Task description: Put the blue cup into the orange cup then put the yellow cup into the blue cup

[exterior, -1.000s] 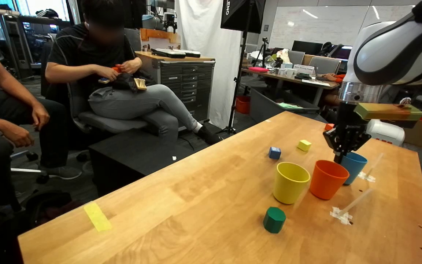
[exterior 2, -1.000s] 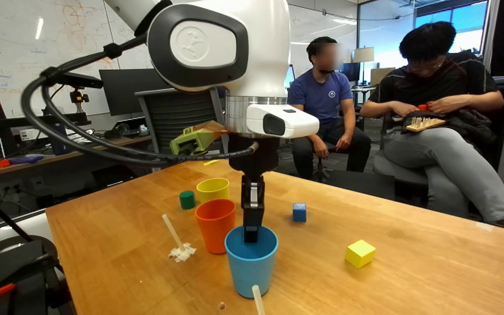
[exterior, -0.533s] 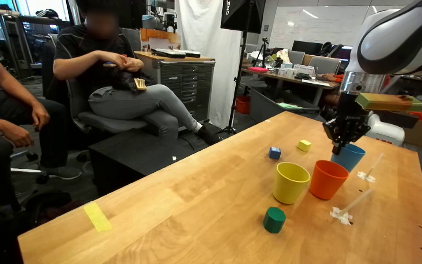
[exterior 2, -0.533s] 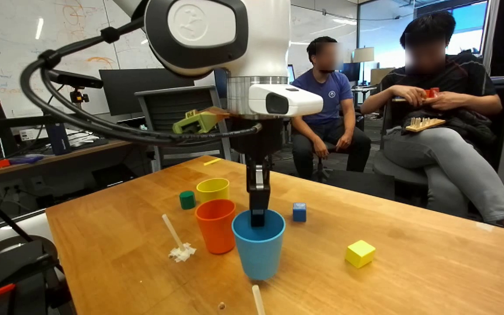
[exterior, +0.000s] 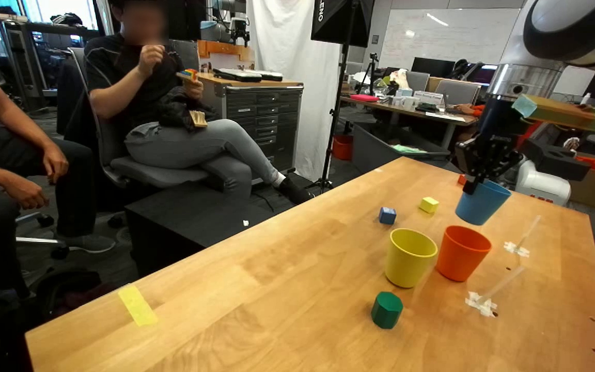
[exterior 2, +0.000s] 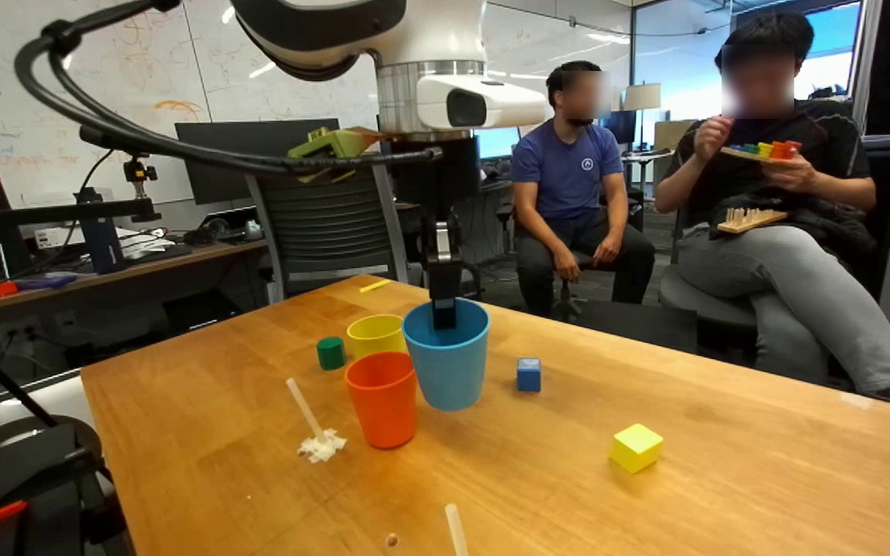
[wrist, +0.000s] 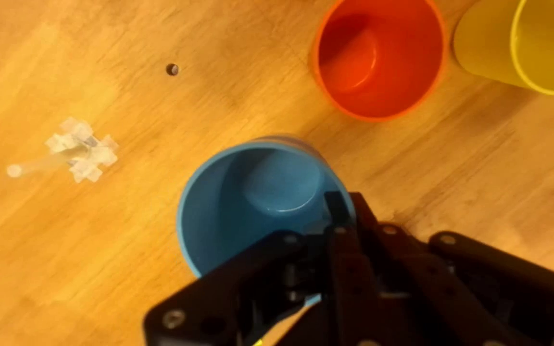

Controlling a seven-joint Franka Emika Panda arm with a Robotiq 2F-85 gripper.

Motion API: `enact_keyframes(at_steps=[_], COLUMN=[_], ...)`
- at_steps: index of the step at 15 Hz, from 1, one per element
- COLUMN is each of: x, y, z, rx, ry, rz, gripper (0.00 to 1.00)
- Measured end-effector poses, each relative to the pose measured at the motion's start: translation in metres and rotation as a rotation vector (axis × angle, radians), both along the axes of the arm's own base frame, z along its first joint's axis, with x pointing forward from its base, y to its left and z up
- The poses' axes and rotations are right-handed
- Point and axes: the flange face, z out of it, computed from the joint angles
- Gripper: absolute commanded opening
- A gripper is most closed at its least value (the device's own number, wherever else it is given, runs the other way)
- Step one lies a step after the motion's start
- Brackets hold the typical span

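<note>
My gripper is shut on the rim of the blue cup, one finger inside the cup and one outside. In both exterior views the blue cup hangs above the table, slightly tilted, held by the gripper. The orange cup stands upright on the table, empty in the wrist view. The blue cup is beside it and higher, not over its opening in the wrist view. The yellow cup stands upright close beside the orange cup; it also shows in the wrist view.
A green block lies near the yellow cup. A small dark-blue block and a yellow block lie on the table. Two thin sticks stand taped to the table near the cups. A yellow note lies flat.
The gripper has lifted the blue cup from the table, and it is now clearly higher. The orange and yellow cups have not moved. A seated person has moved their hands.
</note>
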Motion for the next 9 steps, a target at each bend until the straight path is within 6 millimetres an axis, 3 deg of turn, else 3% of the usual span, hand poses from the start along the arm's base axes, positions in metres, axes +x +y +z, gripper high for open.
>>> enact_keyframes(at_steps=[4,9], x=[-0.006,-0.023], y=[0.019,0.038], z=[0.020,0.027], rx=[0.035,0.059], ry=[-0.046,-0.051], rz=[0.045,0.113], gripper=[0.01,0.01])
